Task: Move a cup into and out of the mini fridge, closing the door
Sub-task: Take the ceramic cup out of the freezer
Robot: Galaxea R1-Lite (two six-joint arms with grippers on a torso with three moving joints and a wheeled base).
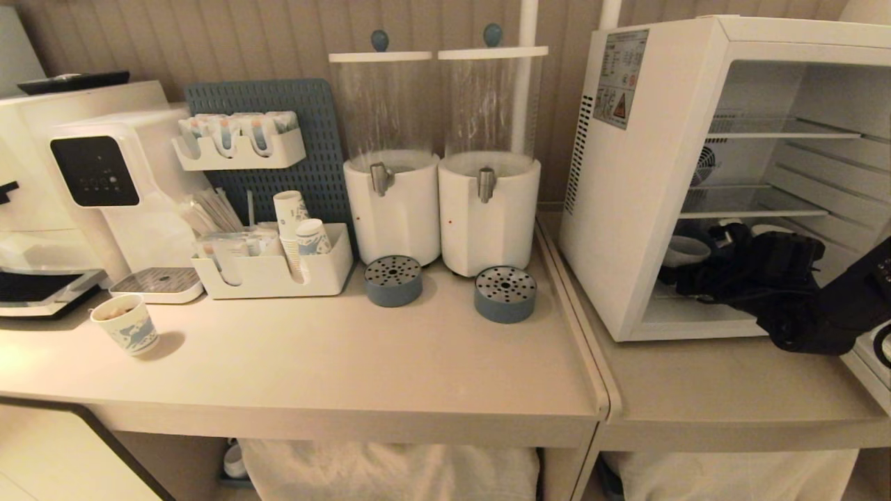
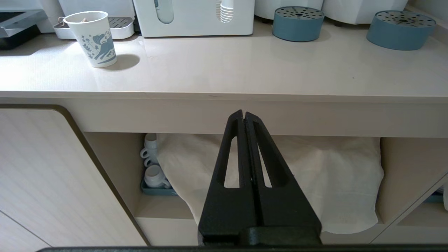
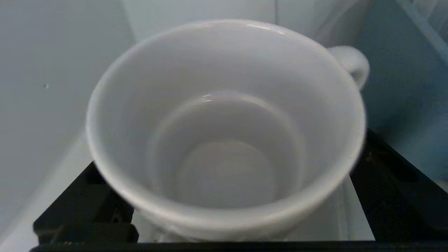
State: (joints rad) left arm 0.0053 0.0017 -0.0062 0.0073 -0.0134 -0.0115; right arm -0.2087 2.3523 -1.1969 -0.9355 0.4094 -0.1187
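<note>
deep inside the mini fridge point(image 1: 647, 174), the right gripper point(image 1: 686, 268) straddles the cup point(image 3: 224, 129) with fingers point(image 3: 395, 189) spread wide, not clamped; next they likely must close before lifting it out.

We are looking at the mini fridge point(image 1: 647, 181) standing open on the counter point(image 1: 348, 362). Our right gripper point(image 1: 686, 268) is reaching into the bottom part, right by the cup point(image 1: 683, 250). Two drink dispensers point(image 1: 442, 167) are standing beside the fridge. A paper cup point(image 1: 127, 324) is sitting far off to the left.
</note>
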